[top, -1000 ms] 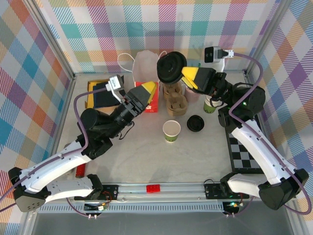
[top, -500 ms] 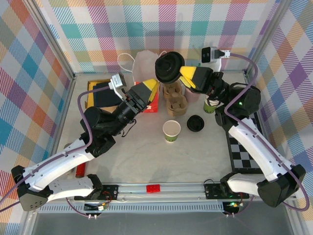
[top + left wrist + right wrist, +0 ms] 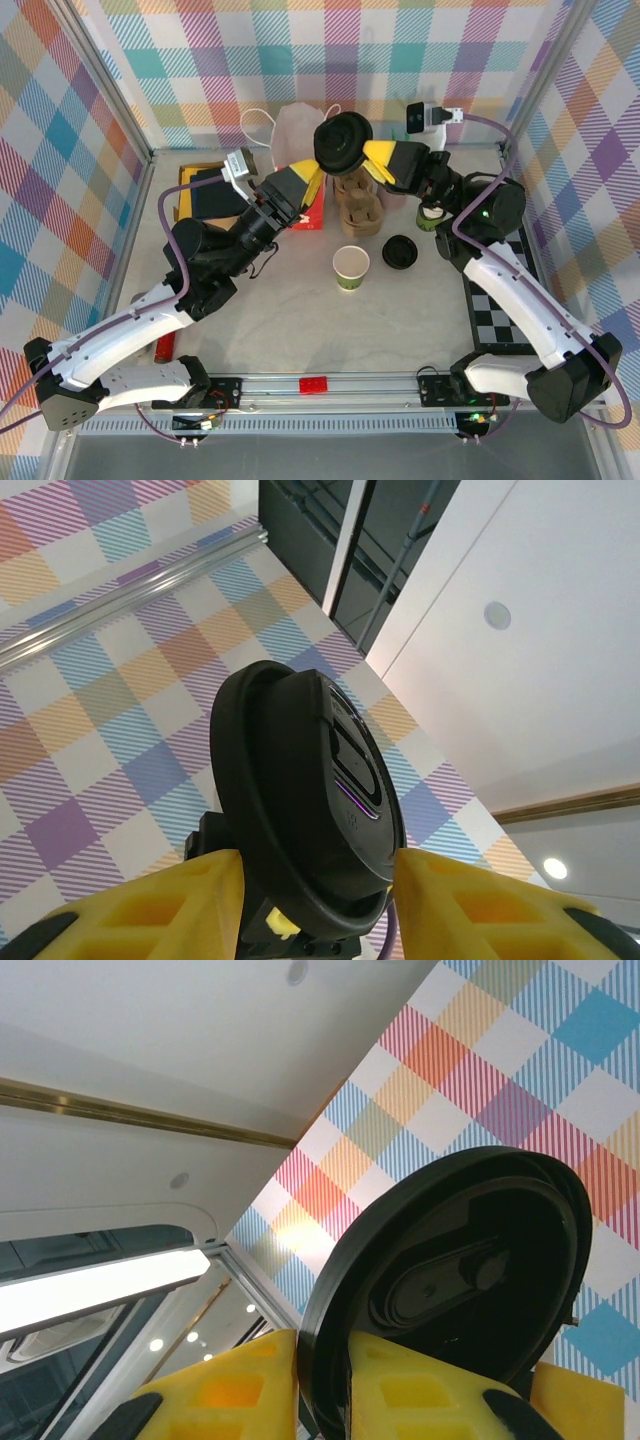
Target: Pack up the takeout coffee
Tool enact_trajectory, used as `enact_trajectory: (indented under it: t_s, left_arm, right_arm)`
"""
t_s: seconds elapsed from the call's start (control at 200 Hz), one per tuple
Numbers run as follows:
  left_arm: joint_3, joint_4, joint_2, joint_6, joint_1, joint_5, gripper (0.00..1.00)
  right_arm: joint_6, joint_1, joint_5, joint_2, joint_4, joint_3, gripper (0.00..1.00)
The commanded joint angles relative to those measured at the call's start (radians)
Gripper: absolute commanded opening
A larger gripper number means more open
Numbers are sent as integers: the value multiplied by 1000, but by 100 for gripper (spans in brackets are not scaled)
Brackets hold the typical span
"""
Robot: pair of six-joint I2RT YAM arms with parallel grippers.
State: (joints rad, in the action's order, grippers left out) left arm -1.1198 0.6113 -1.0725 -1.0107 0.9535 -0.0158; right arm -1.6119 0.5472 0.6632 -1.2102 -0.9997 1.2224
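My right gripper is shut on the rim of a round black lid, held on edge in the air above the brown carrier. My left gripper is open just left of the lid, with one yellow finger on each side of it; I cannot tell whether they touch it. A white and light-green paper cup stands open and lidless on the table. A second black lid lies to its right. Another green cup stands partly hidden behind the right arm.
The brown cardboard cup carrier stands below the raised lid, a red box to its left, a white paper bag behind. A dark folder on yellow lies back left, a checkered board on the right.
The right gripper has carried the lid a little to the left. The left gripper has barely moved, its jaws closing slightly.
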Motion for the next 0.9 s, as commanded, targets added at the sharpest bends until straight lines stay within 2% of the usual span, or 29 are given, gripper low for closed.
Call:
enact_trajectory:
  t_s: [0.0,0.07,0.895]
  left_arm:
    - [-6,59,-1,-12,-10,16,41]
    - [-2,63,-1,-17,-12,16,37]
    - [24,114,-6,-48,-24,13,32]
  right_arm:
    - [-4,7,-17,9,-67,-7,18]
    - [-2,8,-17,11,-68,-7,18]
    - [-19,13,-34,-5,-106,-26,18]
